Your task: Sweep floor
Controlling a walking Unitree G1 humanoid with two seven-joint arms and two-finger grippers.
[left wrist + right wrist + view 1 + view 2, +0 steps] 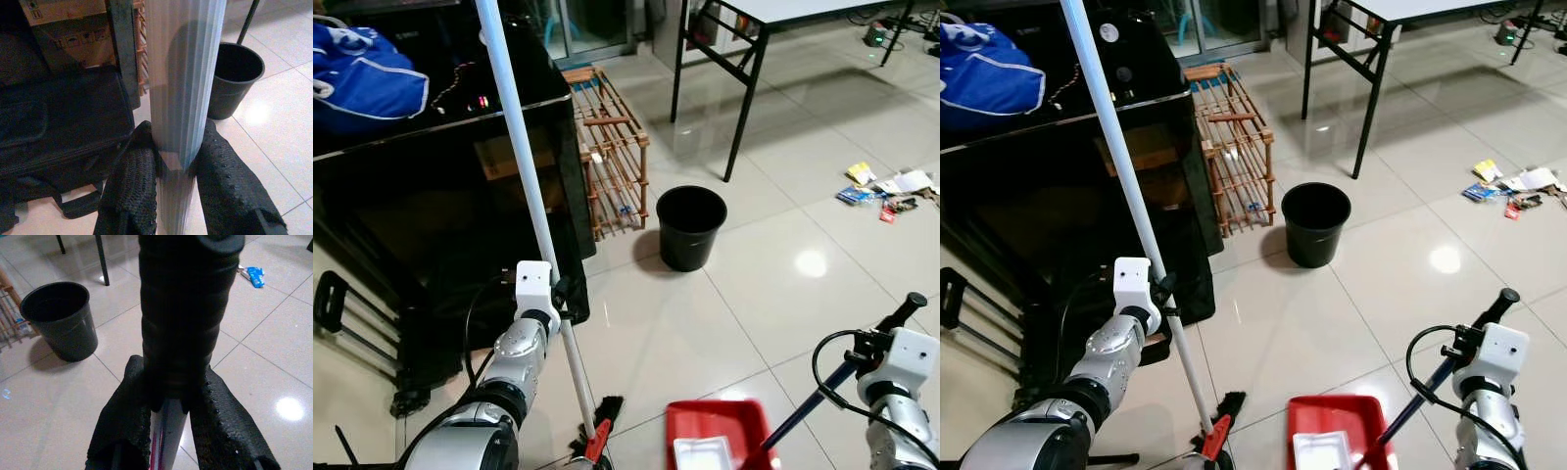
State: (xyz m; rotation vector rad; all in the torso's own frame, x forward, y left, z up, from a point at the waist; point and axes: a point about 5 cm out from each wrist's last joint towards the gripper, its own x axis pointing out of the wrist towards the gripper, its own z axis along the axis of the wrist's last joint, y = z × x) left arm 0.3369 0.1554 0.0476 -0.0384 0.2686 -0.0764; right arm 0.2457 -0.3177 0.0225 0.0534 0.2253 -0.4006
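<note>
In the left eye view, a glossy tiled floor (783,294) is seen, with a round black plastic bin (690,226) standing on it. Nearer the robot than the bin, the long white broom pole (524,166) is clasped by the left gripper (560,305), its black bristles (597,431) resting on the tiles. The red dustpan (715,431) lies near the bristles, its dark handle (847,372) held by the right gripper (876,345). Scattered paper litter (891,186) lies well beyond the bin.

In the left wrist view, ribbed pale pole is pinched between two textured black fingers (132,191).

In the right wrist view, a black foam grip (186,323) is clamped between knobbly fingers (222,426), with the bin behind.
</note>
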